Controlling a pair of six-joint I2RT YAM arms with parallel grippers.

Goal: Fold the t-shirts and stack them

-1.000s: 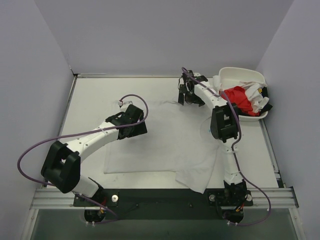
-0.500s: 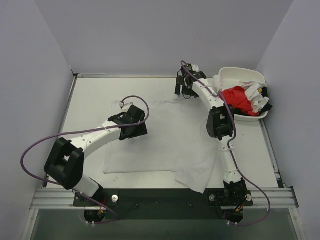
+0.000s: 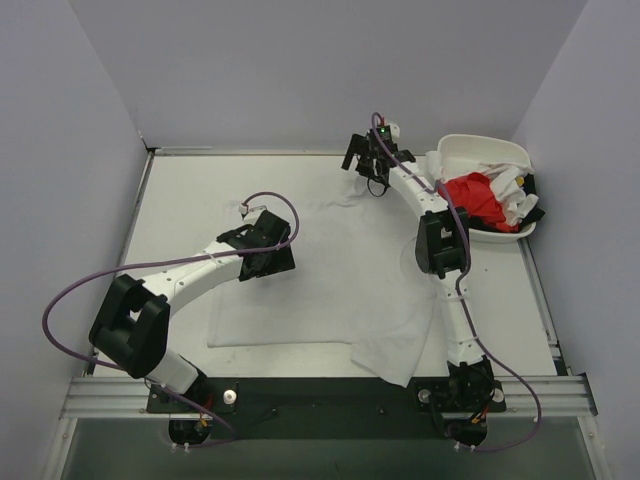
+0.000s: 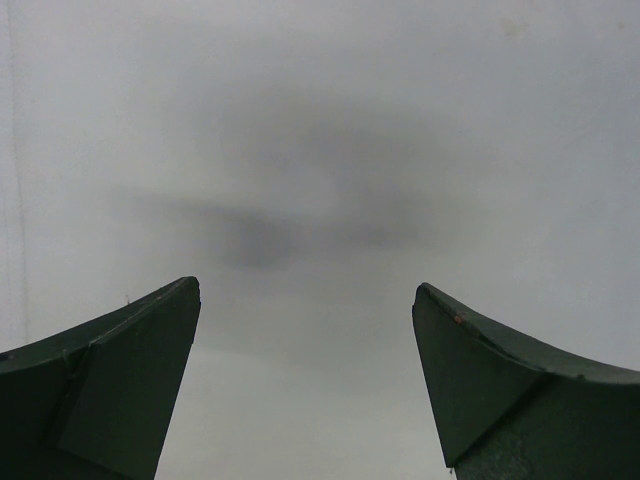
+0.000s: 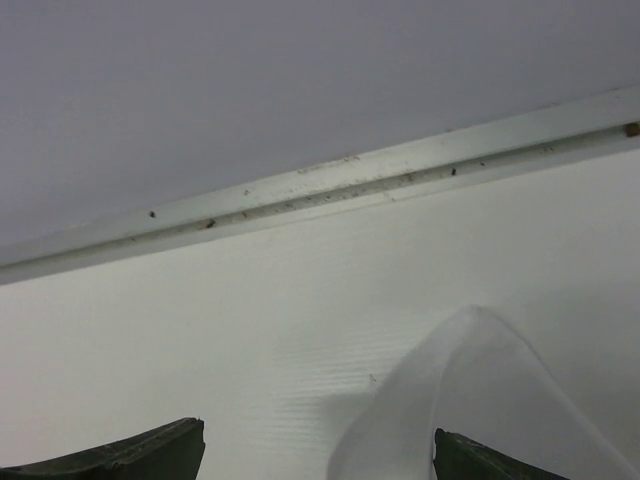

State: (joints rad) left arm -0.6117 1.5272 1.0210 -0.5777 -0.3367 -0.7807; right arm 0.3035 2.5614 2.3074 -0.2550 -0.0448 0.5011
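Pale grey walls point(image 3: 300, 70) close in a white table point(image 3: 180, 200), with a metal rail point(image 5: 330, 180) along its far edge.

A plain white cloth t-shirt point(image 3: 330, 280) lies spread across the centre of the overhead frame. It is mostly flat, but its lower-right corner is rumpled and splays towards the bottom edge. At upper right, a bright red cloth t-shirt point(image 3: 478, 195) is bundled with other white ones inside a white rounded plastic tub point(image 3: 480, 145).

The step in hand looks like readying the spread shirt for its first fold. It would go best if the rumpled corner were smoothed first. Both arms could then pinch low at matching points on one edge and carry it over evenly, so the fold line comes out straight.

The left tool point(image 3: 270, 250) hangs over the upper-left part of the shirt. Its jaws are wide apart with only cloth below them, and it grips nothing point(image 4: 305, 290). The right tool point(image 3: 362, 168) sits at upper centre, near the shirt's far edge. It is also fully spread and empty point(image 5: 318, 435). In its wrist view a peak of white cloth rises just beside one finger, not pinched.
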